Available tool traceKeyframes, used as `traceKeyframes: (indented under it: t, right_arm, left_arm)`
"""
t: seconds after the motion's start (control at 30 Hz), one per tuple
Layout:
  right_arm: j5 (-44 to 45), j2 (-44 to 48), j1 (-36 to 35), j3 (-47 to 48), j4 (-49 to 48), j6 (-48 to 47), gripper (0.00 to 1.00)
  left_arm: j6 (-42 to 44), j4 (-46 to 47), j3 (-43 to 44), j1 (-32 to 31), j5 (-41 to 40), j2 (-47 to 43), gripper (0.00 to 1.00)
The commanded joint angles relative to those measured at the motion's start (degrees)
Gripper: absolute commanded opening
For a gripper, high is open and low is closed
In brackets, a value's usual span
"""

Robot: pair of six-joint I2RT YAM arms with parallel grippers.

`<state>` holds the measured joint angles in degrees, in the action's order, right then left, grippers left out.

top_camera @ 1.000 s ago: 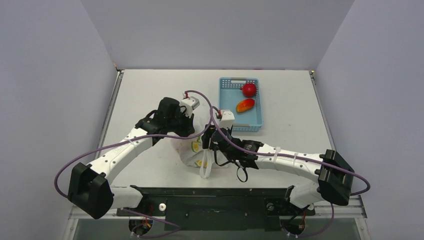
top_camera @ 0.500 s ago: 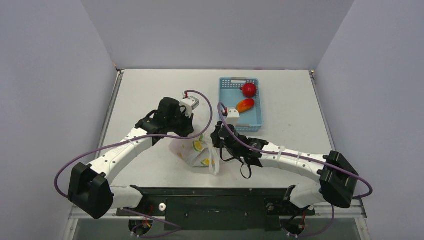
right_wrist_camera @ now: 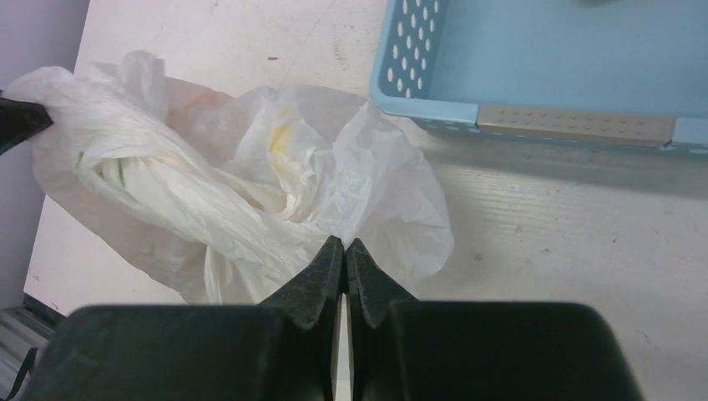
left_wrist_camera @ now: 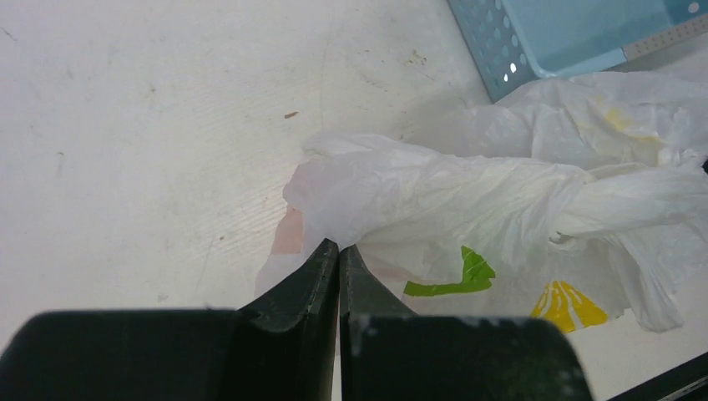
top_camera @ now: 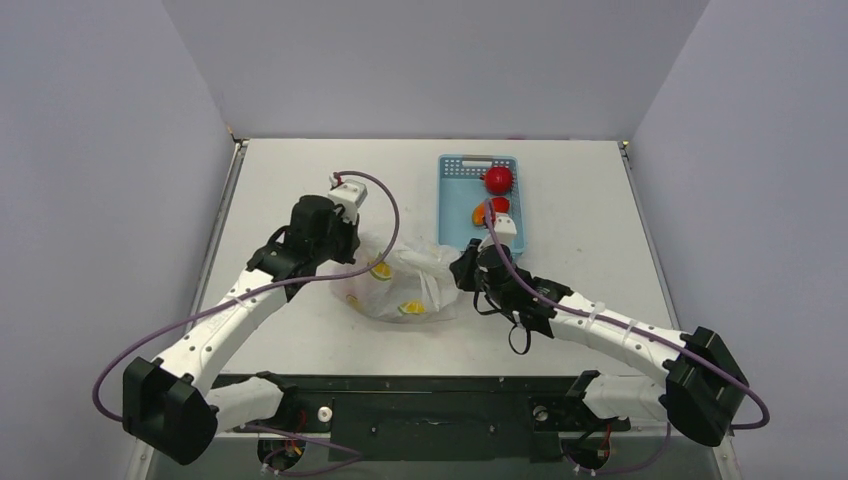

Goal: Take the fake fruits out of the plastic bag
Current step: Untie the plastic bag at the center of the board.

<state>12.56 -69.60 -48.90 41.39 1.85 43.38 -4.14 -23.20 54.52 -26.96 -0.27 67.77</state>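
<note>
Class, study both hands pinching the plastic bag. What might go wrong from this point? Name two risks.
1. The left hand and the right hand each pinch only a thin fold of the plastic bag. Pulling apart might tear the film or let a fold slip free.
2. The bag lies close beside the blue basket, so the right hand may bump or drag the basket as it pulls.

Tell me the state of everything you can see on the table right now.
plastic bag: lying crumpled on the table, held at both sides by the claws.
left claw: shut on the plastic bag.
right claw: shut on the plastic bag.
blue basket: upright, holding two fruits.
red apple: resting in the basket.
mango: in the basket, partly hidden.
</note>
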Motion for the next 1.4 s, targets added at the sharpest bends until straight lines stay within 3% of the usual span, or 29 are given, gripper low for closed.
traceKeyframes:
  t: [0.0,0.03,0.1,0.2,0.27,0.5,0.77,0.93,1.37]
  right_arm:
    - [-3.84,3.40,2.88,-2.52,-0.19,-0.84,0.00]
    - [-4.97,3.59,3.21,-2.73,-0.14,-1.19,0.00]
    - [-7.08,3.42,3.27,-2.72,-0.47,-1.52,0.00]
    - [-9.67,2.36,3.21,-2.42,-1.31,-1.98,0.00]
    - [-10.11,1.40,3.20,-1.29,-1.38,-2.29,0.00]
    - [-11.88,-0.53,1.57,1.34,-0.56,-5.07,0.00]
    - [-12.05,-0.92,-0.06,0.71,-1.37,-4.92,0.00]
    - [-11.77,-0.99,-1.29,0.55,-3.11,-4.52,0.00]
    - [-8.30,-1.88,-6.63,1.84,-2.04,-4.92,0.00]
  left_arm:
    - [0.05,6.07,-1.04,2.02,-1.19,-5.19,0.00]
    - [0.25,6.51,-1.54,2.22,-0.46,-5.71,0.00]
    - [1.01,7.75,-2.05,2.40,4.91,-6.97,0.13]
    - [1.62,10.02,-2.99,2.61,12.23,-8.91,0.45]
    - [1.71,11.22,-3.85,2.61,14.71,-10.04,0.56]
    - [0.40,15.29,-6.09,1.46,20.13,-11.08,0.67]
    - [3.02,9.78,-2.53,-7.48,8.16,-2.90,0.64]
    - [3.01,5.44,0.49,-9.32,1.35,3.22,0.58]
    - [3.69,5.54,0.43,-9.42,0.72,2.20,0.40]
